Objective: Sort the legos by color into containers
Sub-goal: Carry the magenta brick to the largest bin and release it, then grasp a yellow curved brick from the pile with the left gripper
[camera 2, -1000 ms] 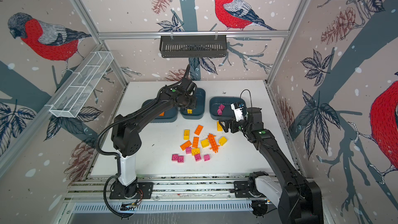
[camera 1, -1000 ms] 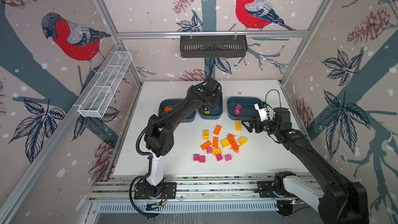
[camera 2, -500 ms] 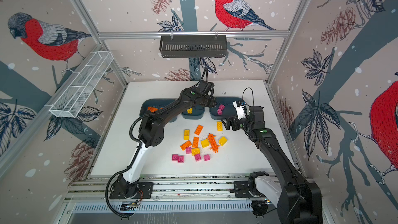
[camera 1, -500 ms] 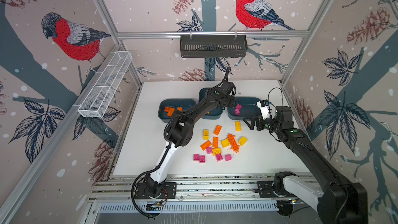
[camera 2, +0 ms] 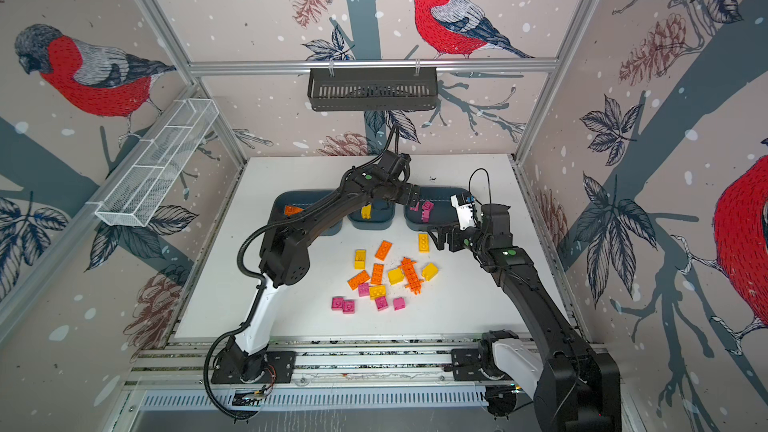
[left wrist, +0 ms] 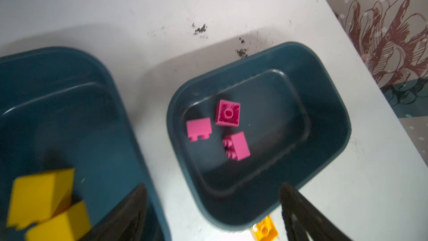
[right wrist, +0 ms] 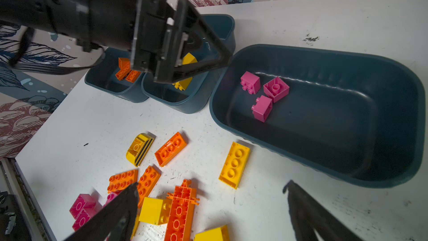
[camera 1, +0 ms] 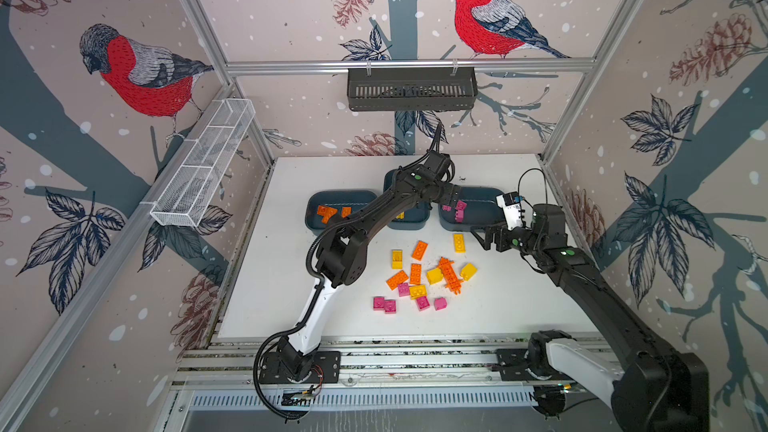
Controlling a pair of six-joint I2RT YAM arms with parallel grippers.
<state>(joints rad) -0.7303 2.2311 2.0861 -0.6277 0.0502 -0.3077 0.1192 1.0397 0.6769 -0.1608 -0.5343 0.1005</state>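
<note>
Three teal containers stand in a row at the back. The left one [camera 1: 316,222] holds orange legos [camera 1: 328,213], the middle one [camera 1: 411,224] yellow legos [left wrist: 39,193], and the right one [camera 1: 482,214] three pink legos [left wrist: 228,113]. My left gripper [left wrist: 213,186] hangs open and empty over the near-left corner of the pink container. Loose orange, yellow and pink legos [camera 1: 419,276] lie mid-table, among them the spiky orange piece [right wrist: 180,207]. My right gripper [right wrist: 211,184] is open above the table, beside an oblong yellow brick [right wrist: 235,164].
A black slotted basket [camera 1: 411,89] hangs on the back wall. A white wire tray [camera 1: 203,168] is mounted on the left wall. The left arm [right wrist: 92,15] stretches across the middle container. Dark scuff marks [left wrist: 200,28] lie behind the containers.
The left arm has swung right, from over the middle container to the pink container's edge, and its jaws now stand open. The right gripper has shifted only slightly.
</note>
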